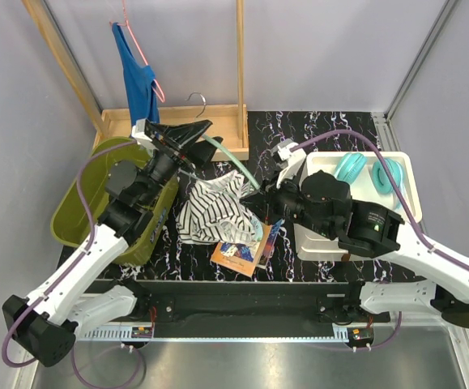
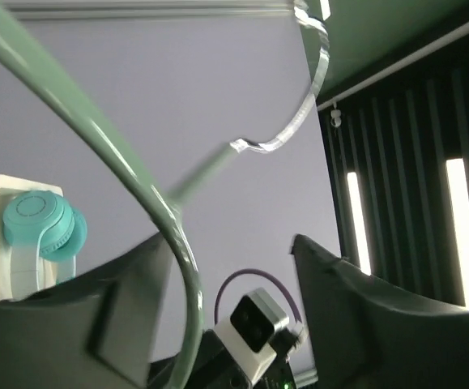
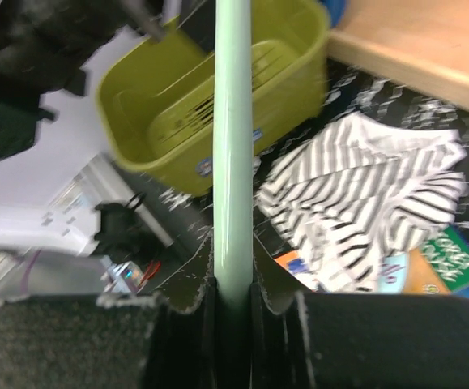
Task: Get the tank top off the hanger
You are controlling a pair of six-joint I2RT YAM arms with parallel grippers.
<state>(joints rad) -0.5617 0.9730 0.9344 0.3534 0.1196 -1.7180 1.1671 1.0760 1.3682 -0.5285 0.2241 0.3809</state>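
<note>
While the striped tank top (image 1: 216, 207) lies crumpled on the bench (image 1: 331, 126) at centre frame, off the pale green hanger (image 1: 232, 158), that hanger crosses just over its upper edge in the overhead view, slanting from upper left down to lower right. Right fingers (image 3: 268, 279) are clamped tight on the hanger's bar, and the wrist view shows it pinched dead centre. Left fingers (image 2: 315, 259) stand well apart up near the hook end, with the bar running through the gap, not squeezed. Left of the tank top sits an olive basket (image 1: 72, 203), and books (image 1: 242, 251) lie just below it. Over on the right there's a white tray (image 1: 412, 194) holding teal headphones (image 1: 350, 168). At upper left, a blue garment (image 1: 141, 81) hangs.
</note>
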